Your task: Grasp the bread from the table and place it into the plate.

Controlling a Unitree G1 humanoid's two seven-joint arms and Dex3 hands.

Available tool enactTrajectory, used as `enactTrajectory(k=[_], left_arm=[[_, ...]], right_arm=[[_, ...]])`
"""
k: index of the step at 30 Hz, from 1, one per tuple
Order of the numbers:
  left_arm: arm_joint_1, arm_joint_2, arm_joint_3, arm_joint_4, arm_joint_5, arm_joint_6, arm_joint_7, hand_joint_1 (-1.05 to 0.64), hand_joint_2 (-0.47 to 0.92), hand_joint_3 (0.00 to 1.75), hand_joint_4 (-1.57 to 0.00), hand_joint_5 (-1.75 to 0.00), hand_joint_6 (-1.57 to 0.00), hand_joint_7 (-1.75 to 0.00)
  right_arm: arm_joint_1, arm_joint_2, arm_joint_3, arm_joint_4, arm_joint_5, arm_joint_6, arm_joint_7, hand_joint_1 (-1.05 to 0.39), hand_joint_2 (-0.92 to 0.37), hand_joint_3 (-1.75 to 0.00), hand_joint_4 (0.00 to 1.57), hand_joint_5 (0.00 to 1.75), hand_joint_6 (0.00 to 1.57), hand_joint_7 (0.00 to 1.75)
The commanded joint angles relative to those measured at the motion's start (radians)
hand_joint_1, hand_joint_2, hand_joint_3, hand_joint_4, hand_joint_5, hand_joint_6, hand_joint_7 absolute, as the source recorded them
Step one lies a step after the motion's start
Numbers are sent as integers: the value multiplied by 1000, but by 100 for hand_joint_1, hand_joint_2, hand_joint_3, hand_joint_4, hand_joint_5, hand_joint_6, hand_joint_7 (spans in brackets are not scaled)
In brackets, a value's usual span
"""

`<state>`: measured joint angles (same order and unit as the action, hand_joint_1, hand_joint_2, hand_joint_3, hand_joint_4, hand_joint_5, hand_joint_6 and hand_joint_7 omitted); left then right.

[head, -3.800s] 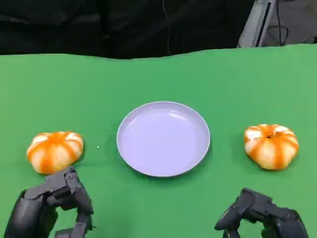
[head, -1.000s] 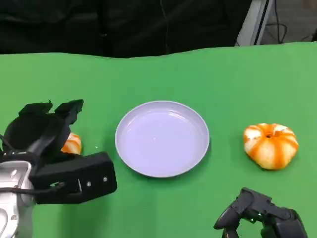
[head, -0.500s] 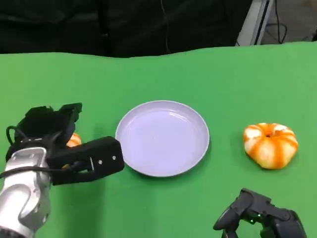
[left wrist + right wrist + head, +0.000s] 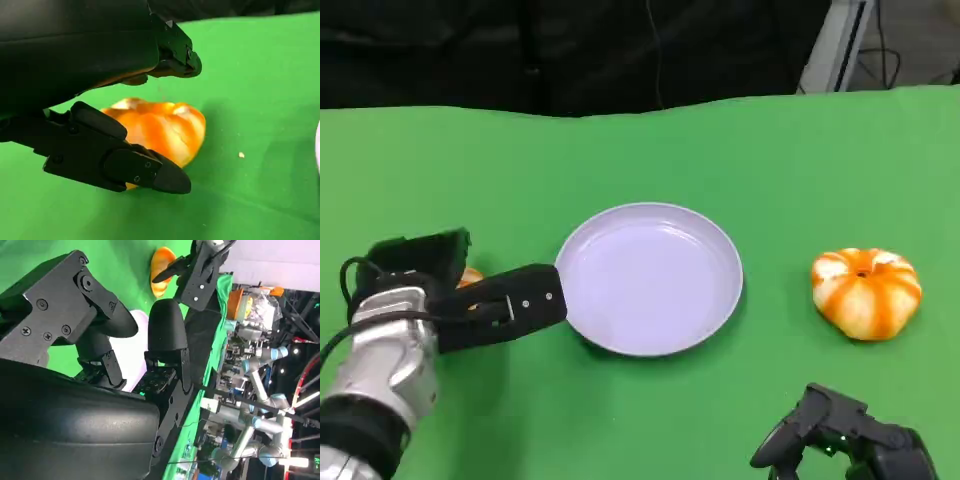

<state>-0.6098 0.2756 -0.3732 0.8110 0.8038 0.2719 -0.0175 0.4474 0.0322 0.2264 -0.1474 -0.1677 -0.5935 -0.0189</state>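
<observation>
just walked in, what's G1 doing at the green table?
The left hand is around the left bread, fingers on either side; whether it grips yet is unclear. The bread sits on the green table beside the empty plate. A second bread lies untouched right of the plate. The right hand rests low near the table edge, holding nothing.

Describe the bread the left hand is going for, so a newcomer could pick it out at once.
Start at the round pale lilac plate in the middle of the green table. On its left side the left hand reaches over an orange and white striped bread, fingers on both sides of it. The other bread, same in look, sits uncovered to the plate's right.
</observation>
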Motion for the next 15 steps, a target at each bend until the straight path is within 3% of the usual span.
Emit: enactTrajectory(k=[1,15], left_arm=[[-52,1,-18,98,-25,-18,52,-68,92,7,-13,-36,-27,-2],[-80,3,-54,155,-68,-33,85,-67,92,7,-13,-34,-28,-2]], right_arm=[[6,-8,0,-14,6,-10,-3,2,-35,-140,80,163,85,131],[6,-8,1,-14,8,-10,-3,2,-35,-139,80,163,84,131]])
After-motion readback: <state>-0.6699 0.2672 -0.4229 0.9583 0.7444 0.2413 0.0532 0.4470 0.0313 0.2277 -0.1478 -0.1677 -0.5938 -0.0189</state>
